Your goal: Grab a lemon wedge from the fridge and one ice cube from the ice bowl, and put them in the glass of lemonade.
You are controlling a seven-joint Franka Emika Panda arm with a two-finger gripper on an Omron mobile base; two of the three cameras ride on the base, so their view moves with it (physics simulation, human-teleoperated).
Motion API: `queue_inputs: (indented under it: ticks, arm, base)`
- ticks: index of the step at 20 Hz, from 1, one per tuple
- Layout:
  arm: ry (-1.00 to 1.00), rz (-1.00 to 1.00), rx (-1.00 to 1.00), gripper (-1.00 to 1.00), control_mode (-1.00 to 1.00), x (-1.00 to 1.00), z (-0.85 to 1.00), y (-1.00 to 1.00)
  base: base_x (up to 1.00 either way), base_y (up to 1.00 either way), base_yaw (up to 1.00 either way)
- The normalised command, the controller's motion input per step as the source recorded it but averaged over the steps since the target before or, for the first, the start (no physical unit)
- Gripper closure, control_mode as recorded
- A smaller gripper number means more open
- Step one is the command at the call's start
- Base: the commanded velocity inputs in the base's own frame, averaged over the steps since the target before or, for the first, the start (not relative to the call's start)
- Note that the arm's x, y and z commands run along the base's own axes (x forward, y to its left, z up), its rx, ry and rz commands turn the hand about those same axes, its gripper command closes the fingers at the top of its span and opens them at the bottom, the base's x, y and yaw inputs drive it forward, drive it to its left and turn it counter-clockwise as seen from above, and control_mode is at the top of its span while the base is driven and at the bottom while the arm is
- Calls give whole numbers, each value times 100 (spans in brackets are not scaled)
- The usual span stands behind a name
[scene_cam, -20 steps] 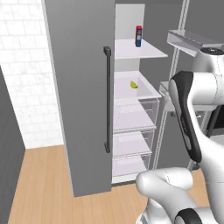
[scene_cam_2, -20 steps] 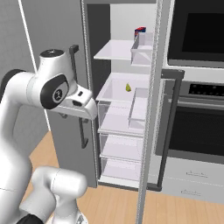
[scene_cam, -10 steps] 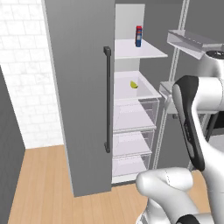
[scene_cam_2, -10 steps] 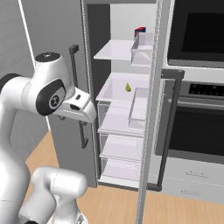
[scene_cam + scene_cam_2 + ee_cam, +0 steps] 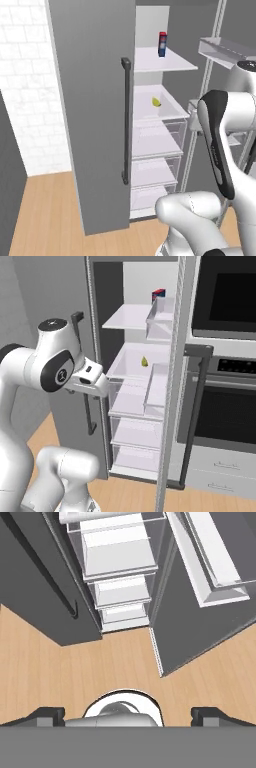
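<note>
Left base view: the fridge point(image 5: 100, 115) stands with its right door swung open, its left door shut, the dark bar handle point(image 5: 125, 120) running vertically at the centre. The lemon wedge point(image 5: 156, 102) lies on the second white shelf, at about 2 o'clock from the handle's middle, well apart from the blue-and-red can point(image 5: 162, 44) on the top shelf at 12 o'clock from the wedge. Clear drawers point(image 5: 157, 140) stack below the wedge's shelf.

Right base view: the lemon wedge point(image 5: 144, 361) sits toward the back of the same shelf; the black wall oven point(image 5: 225, 301) lies at 3 o'clock from the fridge interior.

Hand view: the gripper point(image 5: 128, 714) points down at the wooden floor point(image 5: 100, 667), its jaws spread wide and holding nothing, the fridge drawers at 12 o'clock.
</note>
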Motion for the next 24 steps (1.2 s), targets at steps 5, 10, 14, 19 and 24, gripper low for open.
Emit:
queue_inputs:
  ticks: [5,10,14,19,24]
  arm:
    - [0,0,0,-100,100,0,0,0]
    - [0,0,0,-100,100,0,0,0]
    - [0,0,0,-100,100,0,0,0]
    - [0,0,0,-100,100,0,0,0]
    - [0,0,0,-100,100,0,0,0]
  base:
    - [71,-1,0]
    - [58,-12,1]
    - [42,-21,3]
    - [3,-56,2]
    - [5,-19,2]
